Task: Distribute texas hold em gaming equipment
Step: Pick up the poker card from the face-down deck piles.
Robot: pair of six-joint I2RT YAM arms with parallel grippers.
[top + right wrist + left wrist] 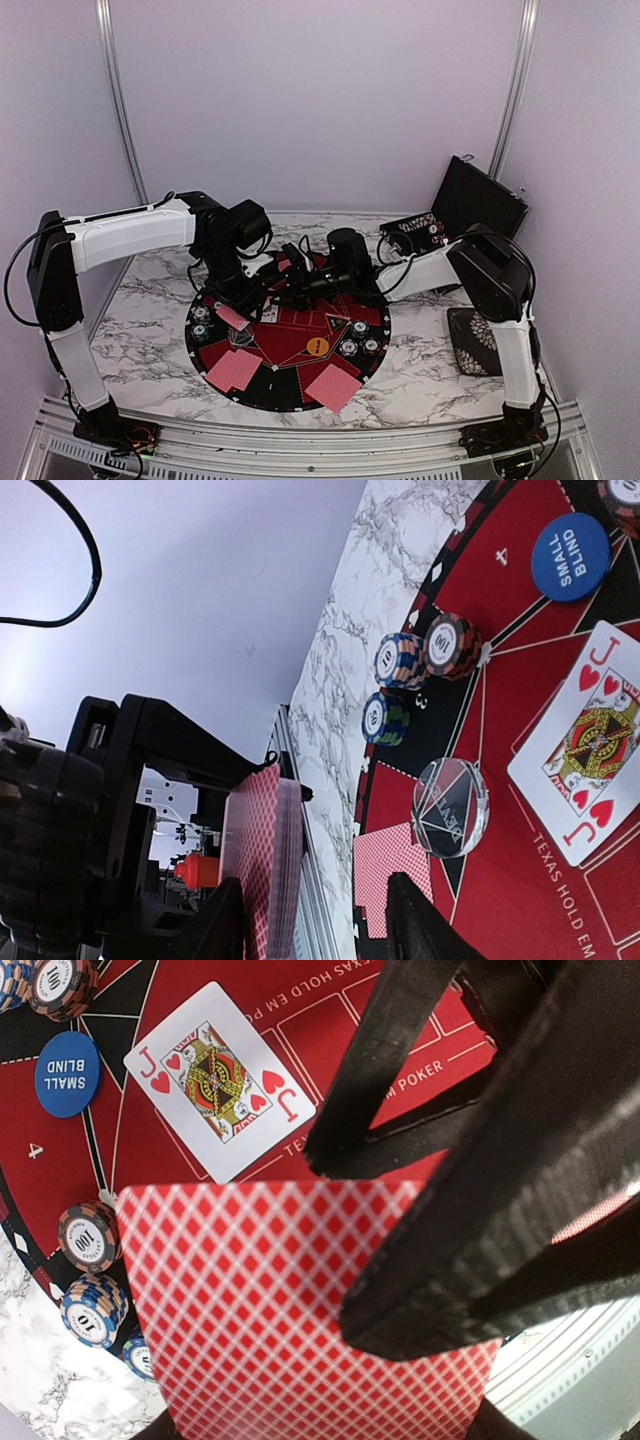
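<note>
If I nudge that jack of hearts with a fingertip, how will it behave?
The jack lies flat, face up on the felt mat, so it should slide rather than tip. It looks thin and light, hence hard to pinch from above and likely to flex. The glossy face may slip.

Open black hinged case (470, 205) at the back right, dark flower-patterned tray (473, 341) beside the round mat
</note>
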